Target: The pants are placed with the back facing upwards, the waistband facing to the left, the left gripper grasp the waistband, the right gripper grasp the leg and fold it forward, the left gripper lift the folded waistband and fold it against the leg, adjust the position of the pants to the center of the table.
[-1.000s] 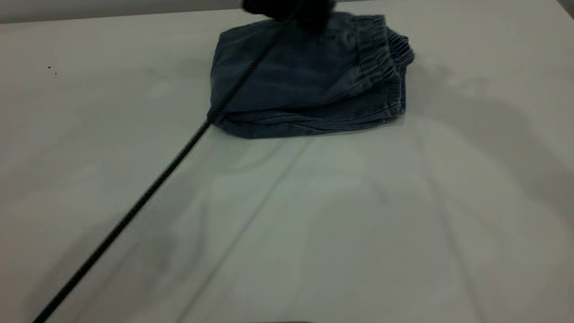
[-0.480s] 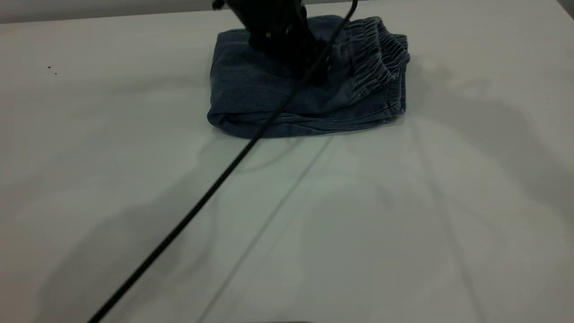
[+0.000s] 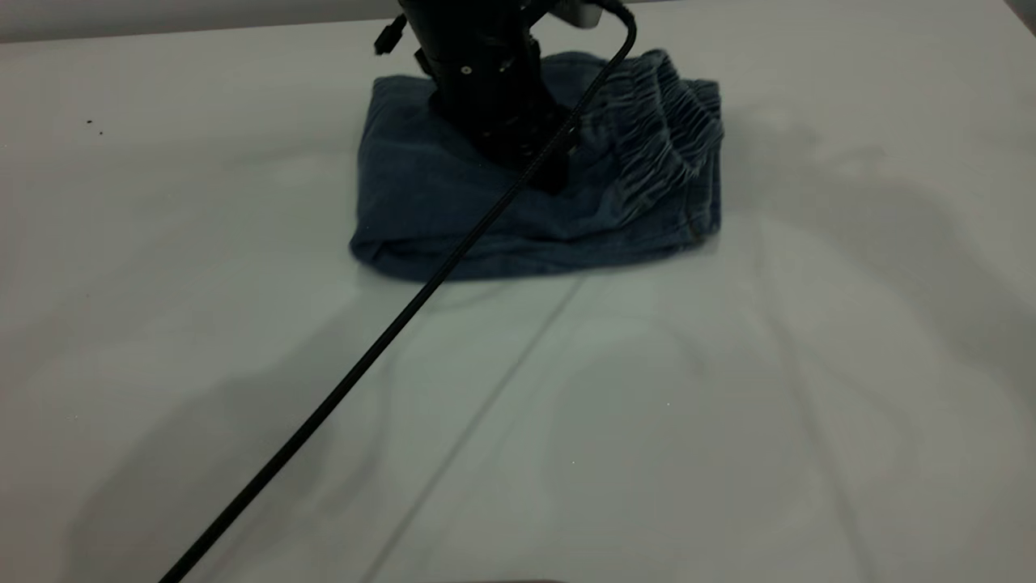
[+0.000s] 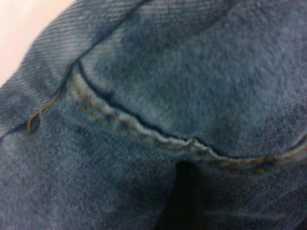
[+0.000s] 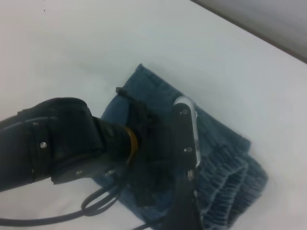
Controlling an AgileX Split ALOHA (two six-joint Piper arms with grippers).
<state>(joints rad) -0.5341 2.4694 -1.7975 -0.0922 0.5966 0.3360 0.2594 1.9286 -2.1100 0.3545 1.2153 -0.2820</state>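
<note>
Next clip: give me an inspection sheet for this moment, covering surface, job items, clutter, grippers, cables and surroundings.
Surface: white table, shadowed, a faint crease line running toward the camera.
Job's things: pants folded into a compact bundle at the far middle of the table; ruched waistband on top at the bundle's right end.
Clutter: a few tiny dark specks at far left, otherwise nothing seen.
Grippers: left gripper pressed down onto the middle of the bundle; right gripper not in view.
Cables: black braided cable runs from the left gripper diagonally across the table to the near left edge.
Surroundings: grey strip beyond the far table edge.
</note>
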